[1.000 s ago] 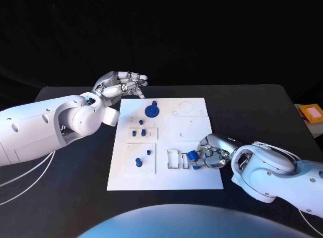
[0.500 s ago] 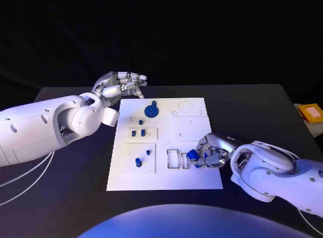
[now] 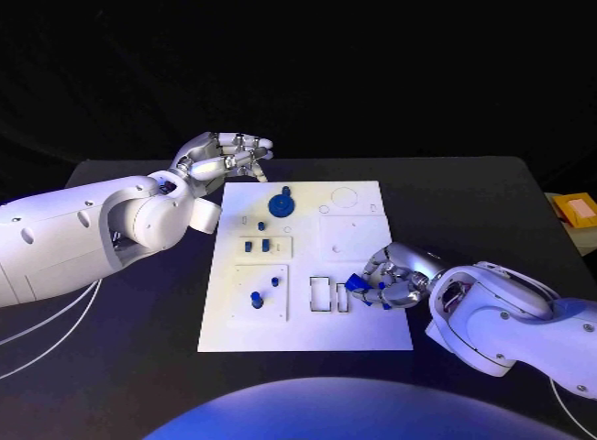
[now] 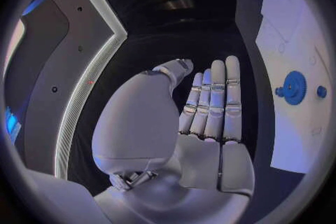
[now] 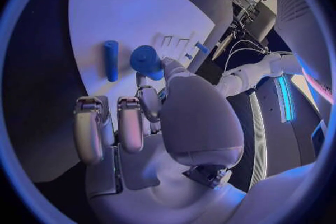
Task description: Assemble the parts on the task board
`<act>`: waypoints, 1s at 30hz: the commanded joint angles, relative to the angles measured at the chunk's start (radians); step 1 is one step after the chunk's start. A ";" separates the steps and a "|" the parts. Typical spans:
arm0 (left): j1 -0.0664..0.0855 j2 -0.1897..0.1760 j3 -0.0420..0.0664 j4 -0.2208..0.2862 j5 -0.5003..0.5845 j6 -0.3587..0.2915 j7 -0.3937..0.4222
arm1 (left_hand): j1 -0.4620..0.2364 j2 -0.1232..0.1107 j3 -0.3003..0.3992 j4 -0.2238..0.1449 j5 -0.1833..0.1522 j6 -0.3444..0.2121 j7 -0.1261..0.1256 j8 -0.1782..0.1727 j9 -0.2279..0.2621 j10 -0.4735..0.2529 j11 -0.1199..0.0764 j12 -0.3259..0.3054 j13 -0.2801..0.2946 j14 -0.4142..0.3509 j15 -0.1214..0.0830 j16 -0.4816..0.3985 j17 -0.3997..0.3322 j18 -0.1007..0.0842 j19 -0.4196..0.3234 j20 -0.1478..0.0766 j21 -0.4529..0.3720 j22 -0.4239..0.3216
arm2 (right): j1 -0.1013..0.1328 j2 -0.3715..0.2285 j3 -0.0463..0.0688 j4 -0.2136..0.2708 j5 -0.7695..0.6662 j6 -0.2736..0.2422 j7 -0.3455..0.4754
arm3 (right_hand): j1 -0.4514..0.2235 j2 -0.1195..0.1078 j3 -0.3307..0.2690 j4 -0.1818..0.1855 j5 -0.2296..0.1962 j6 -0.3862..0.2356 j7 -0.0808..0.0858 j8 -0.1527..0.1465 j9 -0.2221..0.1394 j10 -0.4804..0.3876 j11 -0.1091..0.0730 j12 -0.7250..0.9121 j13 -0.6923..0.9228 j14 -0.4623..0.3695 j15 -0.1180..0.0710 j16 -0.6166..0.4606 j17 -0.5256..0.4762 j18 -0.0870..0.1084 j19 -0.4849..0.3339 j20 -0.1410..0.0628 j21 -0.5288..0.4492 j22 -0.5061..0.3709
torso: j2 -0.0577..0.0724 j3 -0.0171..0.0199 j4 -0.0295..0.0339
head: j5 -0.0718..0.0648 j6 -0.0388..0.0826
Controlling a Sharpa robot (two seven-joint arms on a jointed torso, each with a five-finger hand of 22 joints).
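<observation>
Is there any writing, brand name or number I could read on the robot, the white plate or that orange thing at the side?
None can be read.
task board: outlines and holes, no lettering.
white arms: no legible marks.
orange thing at the table's right edge: too small and blurred to tell.

The left hand [image 4: 203,123] is seen from behind, its fingers [image 4: 213,98] partly curled and held close together, with nothing gripped. Beyond the fingertips, the black backdrop [image 4: 210,39] is seen. Beside the hand, the white task board [image 4: 287,140] is laid flat, and on it a blue gear [image 4: 294,88] is set, with a small blue peg [image 4: 321,91] just beside it.
</observation>
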 commanded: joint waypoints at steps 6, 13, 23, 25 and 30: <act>0.001 -0.001 0.001 0.003 0.003 0.013 0.003 | -0.002 0.008 0.000 -0.005 0.003 0.007 -0.003 -0.003 -0.001 -0.008 0.001 0.003 0.001 -0.006 0.003 -0.003 -0.001 0.010 -0.006 0.000 0.003 0.001 | 0.018 0.004 0.001 0.019 0.117 -0.088 0.052 | -0.057 -0.012 0.045 -0.001 0.039 0.079 -0.055 0.022 0.057 0.013 -0.004 0.003 0.011 0.081 -0.013 0.010 0.148 -0.020 0.087 -0.009 0.014 0.251 | 0.000 -0.0009 -0.0011 | 0.001 0.000; 0.001 -0.001 0.001 0.004 0.003 0.014 0.003 | -0.001 0.008 0.001 -0.007 0.004 0.007 -0.003 -0.003 -0.001 -0.008 0.001 0.004 0.000 -0.007 0.002 -0.003 -0.002 0.010 -0.006 0.000 0.004 0.002 | 0.022 0.037 0.002 0.013 0.140 -0.047 0.059 | -0.107 -0.025 0.060 -0.001 0.033 0.081 -0.056 0.029 0.066 0.014 -0.005 -0.002 0.013 0.080 -0.014 0.009 0.147 -0.019 0.086 -0.010 0.011 0.250 | 0.001 0.0001 -0.0003 | 0.006 0.000; 0.001 0.001 0.001 0.006 0.003 0.015 0.003 | -0.001 0.008 0.001 -0.007 0.004 0.007 -0.003 -0.003 -0.001 -0.008 0.001 0.004 0.000 -0.007 0.002 -0.003 -0.002 0.010 -0.006 0.000 0.004 0.002 | 0.006 0.105 0.001 -0.030 0.109 -0.010 0.058 | -0.117 -0.027 0.069 -0.002 0.021 0.083 -0.057 0.032 0.069 0.013 -0.005 -0.006 0.012 0.080 -0.014 0.008 0.146 -0.019 0.085 -0.010 0.009 0.250 | 0.000 -0.0009 0.0014 | 0.008 0.000; 0.001 0.001 0.001 0.006 0.003 0.016 0.003 | -0.001 0.008 0.001 -0.007 0.004 0.007 -0.003 -0.003 -0.001 -0.008 0.001 0.004 0.000 -0.007 0.002 -0.003 -0.002 0.010 -0.006 0.000 0.004 0.002 | 0.001 0.115 0.001 -0.039 0.102 -0.003 0.057 | -0.122 -0.028 0.071 -0.001 0.017 0.082 -0.057 0.033 0.070 0.012 -0.005 -0.008 0.011 0.080 -0.014 0.008 0.145 -0.019 0.085 -0.010 0.009 0.249 | 0.001 0.0002 0.0021 | 0.011 0.000; 0.001 -0.001 0.001 0.007 0.003 0.016 0.002 | -0.001 0.008 0.001 -0.007 0.004 0.007 -0.003 -0.003 -0.001 -0.008 0.001 0.004 0.000 -0.007 0.002 -0.003 -0.002 0.010 -0.006 0.000 0.004 0.002 | -0.011 0.134 0.001 -0.055 0.084 0.018 0.049 | -0.129 -0.029 0.074 -0.001 0.011 0.081 -0.057 0.034 0.072 0.012 -0.005 -0.010 0.010 0.079 -0.014 0.007 0.144 -0.018 0.084 -0.010 0.006 0.249 | 0.002 0.0004 0.0019 | 0.014 0.000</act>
